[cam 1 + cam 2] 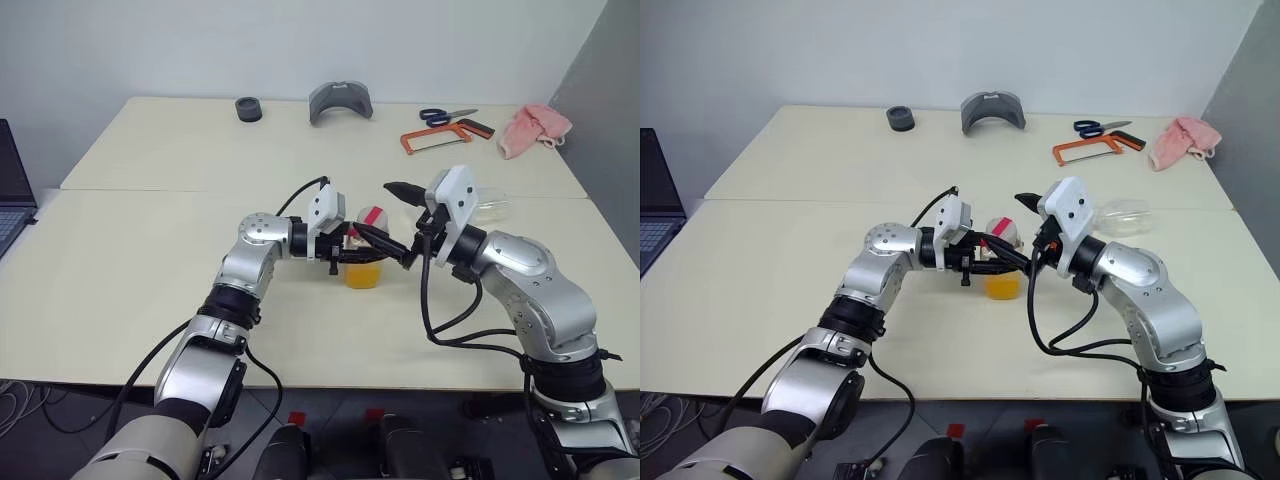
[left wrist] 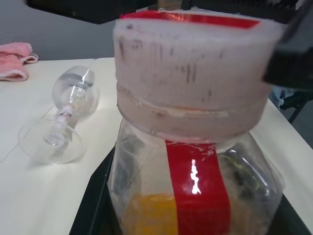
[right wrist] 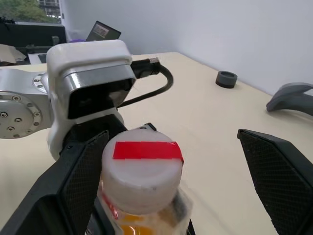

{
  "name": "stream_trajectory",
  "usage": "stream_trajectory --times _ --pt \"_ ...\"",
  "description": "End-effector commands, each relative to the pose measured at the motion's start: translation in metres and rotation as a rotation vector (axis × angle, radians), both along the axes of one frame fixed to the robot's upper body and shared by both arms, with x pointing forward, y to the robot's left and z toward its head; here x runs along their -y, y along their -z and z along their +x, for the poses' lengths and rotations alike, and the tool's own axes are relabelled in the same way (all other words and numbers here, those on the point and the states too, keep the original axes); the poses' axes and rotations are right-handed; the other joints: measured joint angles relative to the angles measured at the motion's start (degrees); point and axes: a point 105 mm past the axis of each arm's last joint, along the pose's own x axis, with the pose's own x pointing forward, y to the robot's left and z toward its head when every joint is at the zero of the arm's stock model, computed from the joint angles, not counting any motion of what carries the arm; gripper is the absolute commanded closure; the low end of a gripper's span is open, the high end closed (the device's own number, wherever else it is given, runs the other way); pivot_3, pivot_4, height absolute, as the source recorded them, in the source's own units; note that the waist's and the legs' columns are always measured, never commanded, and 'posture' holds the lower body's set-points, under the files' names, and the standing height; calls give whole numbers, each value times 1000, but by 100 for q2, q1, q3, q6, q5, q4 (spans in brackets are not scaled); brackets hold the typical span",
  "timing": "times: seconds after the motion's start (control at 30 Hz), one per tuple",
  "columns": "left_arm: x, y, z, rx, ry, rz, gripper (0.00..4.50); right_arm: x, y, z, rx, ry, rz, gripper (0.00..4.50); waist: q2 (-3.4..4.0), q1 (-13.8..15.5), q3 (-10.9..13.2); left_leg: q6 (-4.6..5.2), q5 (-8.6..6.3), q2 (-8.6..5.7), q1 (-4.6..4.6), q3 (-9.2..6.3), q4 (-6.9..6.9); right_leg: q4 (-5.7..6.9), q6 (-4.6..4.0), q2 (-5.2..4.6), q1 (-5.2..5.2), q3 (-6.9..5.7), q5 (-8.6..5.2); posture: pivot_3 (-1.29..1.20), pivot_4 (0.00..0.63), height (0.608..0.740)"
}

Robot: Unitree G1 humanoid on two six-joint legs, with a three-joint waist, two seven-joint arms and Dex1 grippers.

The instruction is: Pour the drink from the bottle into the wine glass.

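Head cameras: the small clear plastic bottle (image 1: 361,262) with squarish sides, a red-and-white label strip and a red-and-white cap (image 1: 371,216), is held upright above the pale tabletop (image 1: 150,290). Translucent orange-yellow drink (image 1: 362,273) fills its lower part. The left gripper (image 1: 352,248) reaches in level from the bottle's left and is clamped on the bottle's body just under the cap. The right gripper (image 1: 395,222) comes from the bottle's right with its two black fingers spread wide, one above the cap, one beside the bottle's shoulder, gripping nothing. The clear stemmed wine glass (image 1: 1123,216) lies on its side beyond and right of the bottle, well apart from it. Farther behind the bottle are an orange hacksaw (image 1: 446,135), blue-handled scissors (image 1: 446,115) and a pink cloth (image 1: 533,128).

Left wrist view: the cap and red strip are very close; the toppled glass lies past the bottle, foot toward the camera.

Right wrist view: the mesh-padded fingers (image 3: 78,176) stand wide to either side of the cap.

Judgement: the bottle looks light, part full, with thin walls that would dent under a hard squeeze, so the flat sides below the shoulder suit a firm hold. The cap is stiff and ridged, good for twisting. The glass is fragile and rolls easily; take it by the stem and stand it up before pouring.
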Motion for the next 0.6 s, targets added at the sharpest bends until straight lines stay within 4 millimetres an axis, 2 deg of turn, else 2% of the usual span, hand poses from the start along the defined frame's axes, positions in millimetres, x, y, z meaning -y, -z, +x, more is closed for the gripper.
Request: stream_trajectory --times 0.03,0.27,0.6 --pt "-2 -14 -2 45 13 -38 2812 14 -11 -5 35 25 19 0 0 1 0 0 0 0 0 0 0 0 0 0 0 0 0 0 150 740" --pt "-3 -15 -1 39 12 -36 2812 20 -10 -12 11 7 9 0 0 2 0 0 0 -1 0 1 0 0 0 1 0 0 0 0 150 740" --pt "-3 -17 0 34 15 -40 2812 19 -10 -18 -7 -27 8 0 0 3 0 0 0 -1 -1 2 0 0 0 0 1 1 0 0 150 740"
